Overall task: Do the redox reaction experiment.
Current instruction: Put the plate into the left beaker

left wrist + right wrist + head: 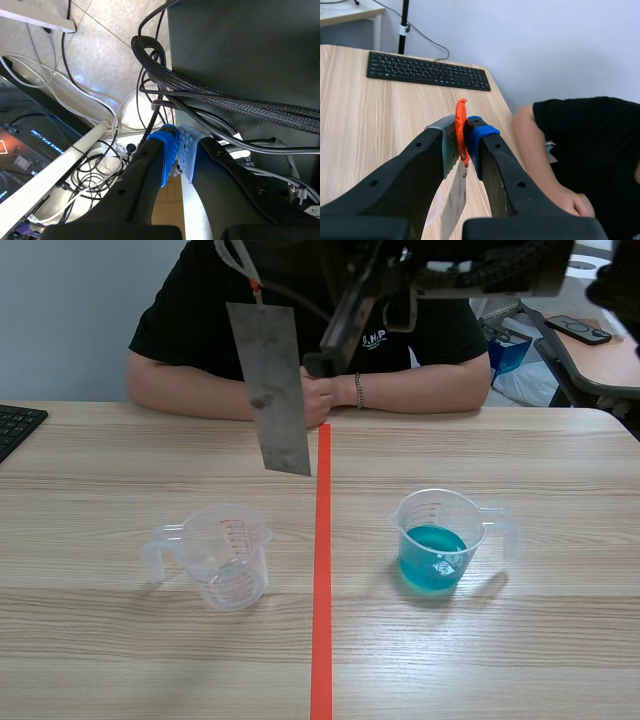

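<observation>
The right end effector was clamped on a small orange tab, its two fingers pressed against it from either side. A thin grey metal sheet hung down from that tab. In the scene view the right arm stood raised across the top, and the sheet dangled slightly tilted in the air above the counter. Its lower edge was just left of the red tape line and farther away than both cups, touching neither. A darker blotch showed near the middle of the sheet. The left end effector had its fingers brought together with the blue pads meeting on nothing. It pointed off the counter at a tangle of black cables and a tiled floor. To the right of the tape line stood a clear measuring cup, partly filled with blue liquid, its handle turned right. Well apart on the left side stood an empty measuring cup with red graduations and its handle turned left. A black keyboard lay at the far left edge. Across the counter a person in a black T-shirt rested both forearms on the far edge.
</observation>
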You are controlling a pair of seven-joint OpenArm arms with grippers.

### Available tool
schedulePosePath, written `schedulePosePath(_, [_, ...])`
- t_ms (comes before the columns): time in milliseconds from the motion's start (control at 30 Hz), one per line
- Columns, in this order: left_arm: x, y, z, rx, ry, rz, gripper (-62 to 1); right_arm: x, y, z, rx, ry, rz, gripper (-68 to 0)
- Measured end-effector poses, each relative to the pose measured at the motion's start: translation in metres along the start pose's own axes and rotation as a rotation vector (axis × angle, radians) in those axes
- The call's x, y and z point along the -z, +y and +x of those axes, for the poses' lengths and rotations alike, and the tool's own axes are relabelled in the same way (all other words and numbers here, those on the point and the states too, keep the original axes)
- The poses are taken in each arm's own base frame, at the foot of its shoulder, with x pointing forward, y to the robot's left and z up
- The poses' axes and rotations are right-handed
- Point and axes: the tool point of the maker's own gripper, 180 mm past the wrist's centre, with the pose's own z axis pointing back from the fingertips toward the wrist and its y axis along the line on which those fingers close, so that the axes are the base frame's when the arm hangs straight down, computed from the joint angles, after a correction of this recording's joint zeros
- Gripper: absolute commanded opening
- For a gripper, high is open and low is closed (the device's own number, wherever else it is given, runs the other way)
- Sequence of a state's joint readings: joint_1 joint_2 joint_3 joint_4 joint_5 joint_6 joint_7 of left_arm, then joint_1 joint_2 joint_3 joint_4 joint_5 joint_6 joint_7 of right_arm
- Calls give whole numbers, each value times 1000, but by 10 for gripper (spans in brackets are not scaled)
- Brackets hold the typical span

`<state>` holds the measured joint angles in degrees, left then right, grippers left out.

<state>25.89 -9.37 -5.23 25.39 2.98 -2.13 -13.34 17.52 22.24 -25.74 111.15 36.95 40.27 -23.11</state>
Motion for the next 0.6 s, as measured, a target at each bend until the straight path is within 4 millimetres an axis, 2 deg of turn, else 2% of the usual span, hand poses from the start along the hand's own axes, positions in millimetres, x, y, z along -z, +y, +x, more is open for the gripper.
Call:
schedulePosePath(167, [0,0,0,0,0,0,-582,21,10,-9,31,14,21,-669])
schedulePosePath(433, [0,0,0,0,0,0,-582,45,17,-27,82,43,36,-668])
schedulePosePath(600, [0,0,0,0,0,0,-582,58,20,-31,86,54,49,-668])
